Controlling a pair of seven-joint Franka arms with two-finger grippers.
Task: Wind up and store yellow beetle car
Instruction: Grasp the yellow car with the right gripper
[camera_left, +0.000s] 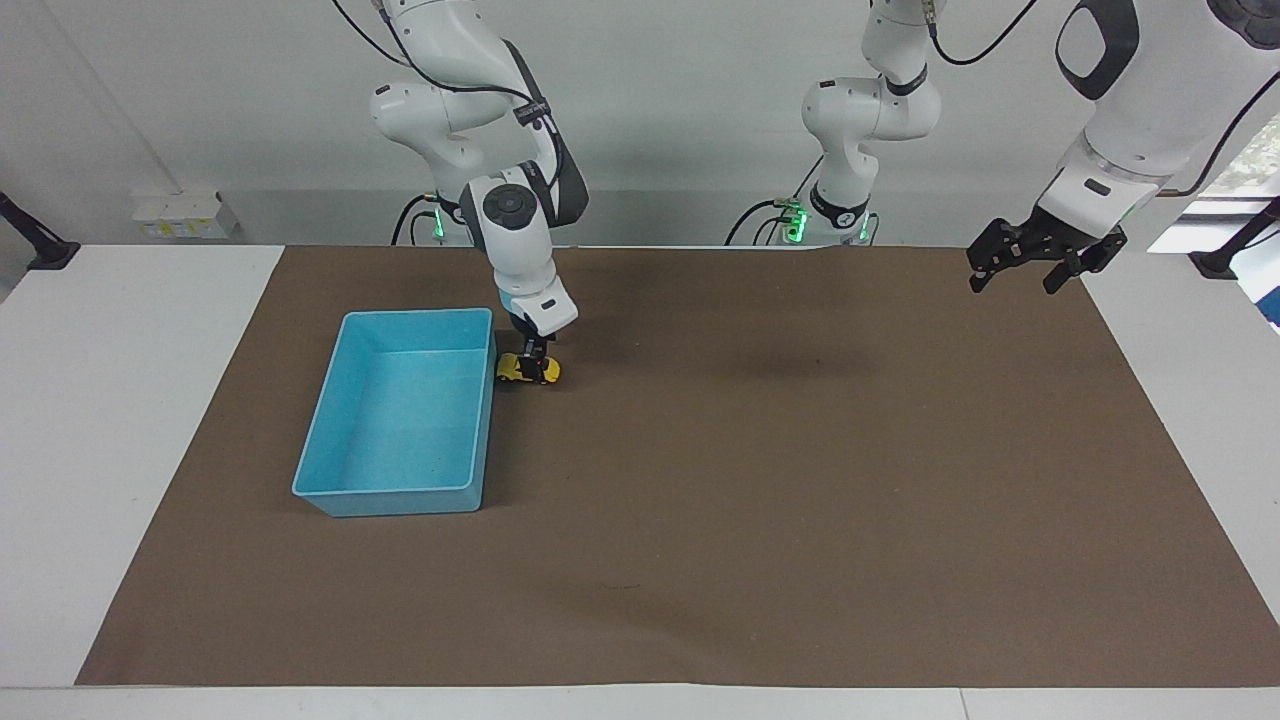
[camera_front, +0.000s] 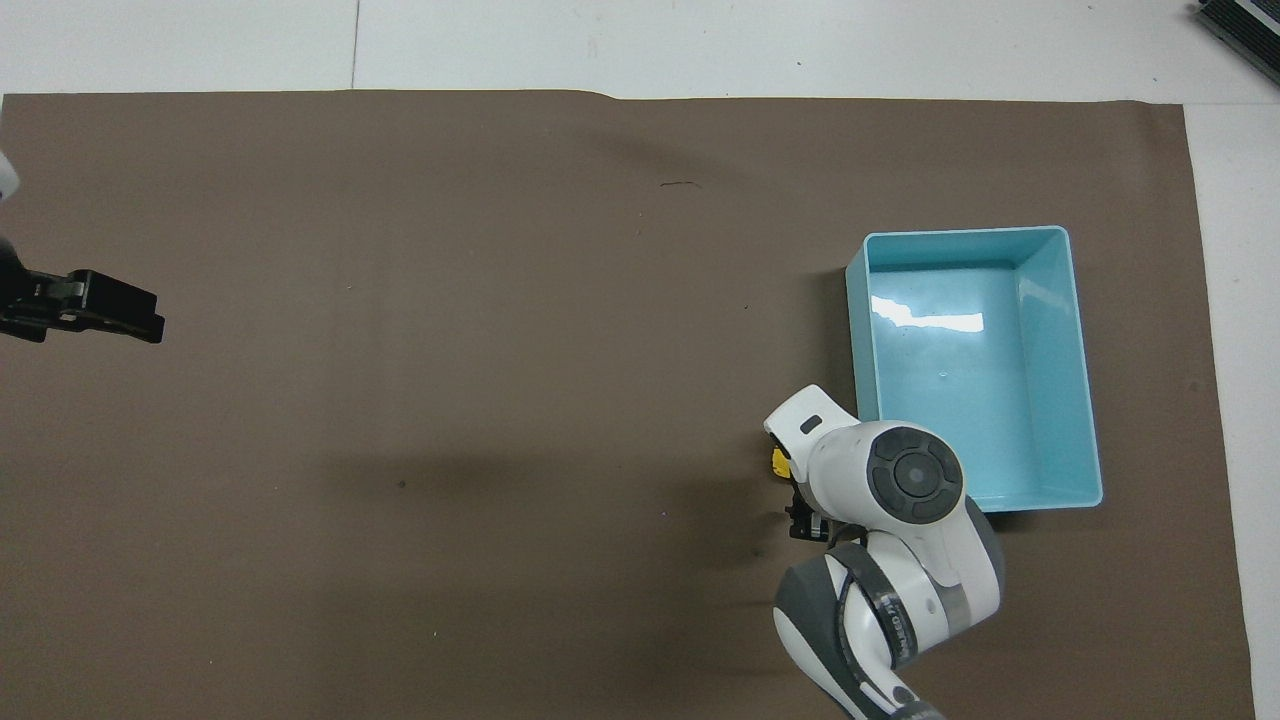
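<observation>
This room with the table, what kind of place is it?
Probably a robotics lab: two white robot arms bolted at a brown-matted table, working with a tiny yellow toy beetle car and a light blue plastic tray.

Right claw (camera_left: 537, 356) down on yellow beetle car (camera_left: 528, 369), just starting to close on it.
</observation>
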